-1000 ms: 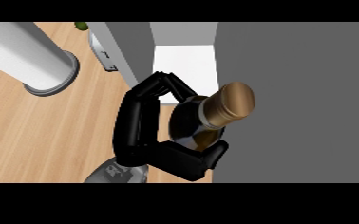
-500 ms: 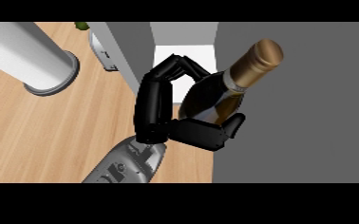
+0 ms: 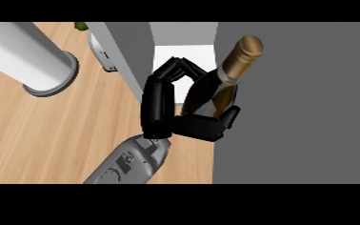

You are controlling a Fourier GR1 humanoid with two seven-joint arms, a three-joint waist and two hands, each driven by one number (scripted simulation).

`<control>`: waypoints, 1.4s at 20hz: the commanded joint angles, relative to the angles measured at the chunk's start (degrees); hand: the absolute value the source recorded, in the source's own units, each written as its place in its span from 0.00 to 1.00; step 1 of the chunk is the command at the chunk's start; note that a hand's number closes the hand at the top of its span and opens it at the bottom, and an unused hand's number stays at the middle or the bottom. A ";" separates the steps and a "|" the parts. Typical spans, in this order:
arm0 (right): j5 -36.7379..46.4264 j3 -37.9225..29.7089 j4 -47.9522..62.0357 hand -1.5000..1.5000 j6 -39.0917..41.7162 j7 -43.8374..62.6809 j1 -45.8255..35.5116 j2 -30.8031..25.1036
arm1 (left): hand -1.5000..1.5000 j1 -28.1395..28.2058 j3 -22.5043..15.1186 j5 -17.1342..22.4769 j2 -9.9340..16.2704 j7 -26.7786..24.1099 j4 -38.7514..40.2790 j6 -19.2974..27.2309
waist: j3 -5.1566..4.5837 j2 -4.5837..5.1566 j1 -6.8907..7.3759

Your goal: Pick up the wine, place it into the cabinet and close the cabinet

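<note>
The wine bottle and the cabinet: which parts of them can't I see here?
- Head view: wine bottle base and label, hidden by the curled hand.
- Cabinet interior: only a white sliver shows between grey panels.
- Green object, cut off at the top edge.

You'll find no readable text, brand, number or sign here. The wine bottle (image 3: 215, 97) shows dark glass and a gold foil neck, no legible label. The grey forearm (image 3: 130, 164) bears small marks, too small to read.
</note>
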 commanded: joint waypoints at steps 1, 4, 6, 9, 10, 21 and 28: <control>-4.93 -0.04 -9.37 0.00 -2.15 4.07 1.74 0.83 | 1.00 -0.12 -2.01 5.72 -0.01 -5.95 3.65 3.34 | -0.03 0.02 -0.47; -3.60 1.94 -12.30 0.00 -1.60 4.38 5.25 1.61 | 1.00 0.49 0.49 6.69 -0.01 -8.96 5.33 1.83 | -0.03 -0.05 -0.43; -3.84 0.34 -6.73 0.00 -2.86 4.71 -1.10 0.12 | 1.00 3.83 0.83 4.95 -0.01 -8.79 4.76 -1.46 | -0.03 -0.04 0.61; -4.90 -0.31 -7.80 0.00 -2.87 5.97 -0.82 -0.49 | 1.00 -2.72 1.33 2.73 -0.01 -6.36 11.12 0.35 | -0.01 -0.06 0.22; -3.59 0.68 -10.04 0.00 -2.51 4.25 2.63 1.11 | 1.00 -0.01 -0.34 4.64 -0.01 -10.18 11.61 0.62 | -0.01 -0.05 -0.09; -3.78 0.44 -8.73 0.00 -2.60 5.01 0.82 -0.12 | 1.00 -0.13 3.69 5.83 -0.01 -19.01 19.52 -1.13 | -0.02 -0.03 0.29; -3.44 0.24 -6.70 0.00 -1.87 1.72 1.77 1.16 | 1.00 -0.35 7.56 9.61 0.00 -23.90 23.55 -4.11 | -0.02 0.02 0.31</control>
